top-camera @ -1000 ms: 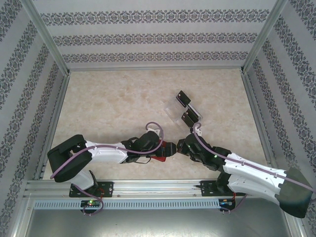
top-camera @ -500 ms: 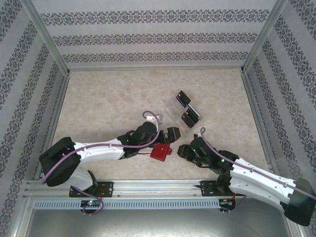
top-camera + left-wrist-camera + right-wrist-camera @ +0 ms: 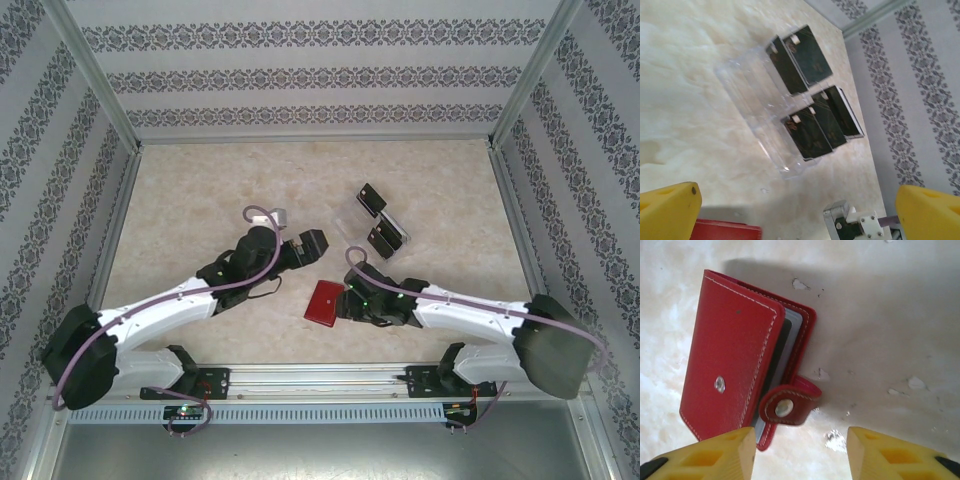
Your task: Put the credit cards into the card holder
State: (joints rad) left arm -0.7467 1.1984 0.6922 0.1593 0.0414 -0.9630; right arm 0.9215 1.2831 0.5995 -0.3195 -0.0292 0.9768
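The red card holder (image 3: 321, 301) lies on the table, folded almost shut with its snap tab (image 3: 788, 405) undone and a dark card edge showing inside. My right gripper (image 3: 348, 303) sits just right of it, open; in the right wrist view the right gripper (image 3: 800, 455) has the card holder (image 3: 730, 365) just ahead of its yellow fingertips, and only the tab reaches toward the gap. My left gripper (image 3: 311, 241) hovers open behind the holder, facing the black credit cards (image 3: 384, 236) that stand in a clear rack (image 3: 755, 100). Several credit cards (image 3: 809, 134) show there.
The clear plastic rack (image 3: 352, 222) stands right of centre with cards in two groups. Aluminium frame posts and patterned walls close in the table (image 3: 200, 200) on three sides. Part of the right arm (image 3: 855, 225) shows below the left gripper.
Both grippers met at the card holder a second ago. The right one has opened and let it go; the left arm has drawn back toward the rack. The holder now lies free.
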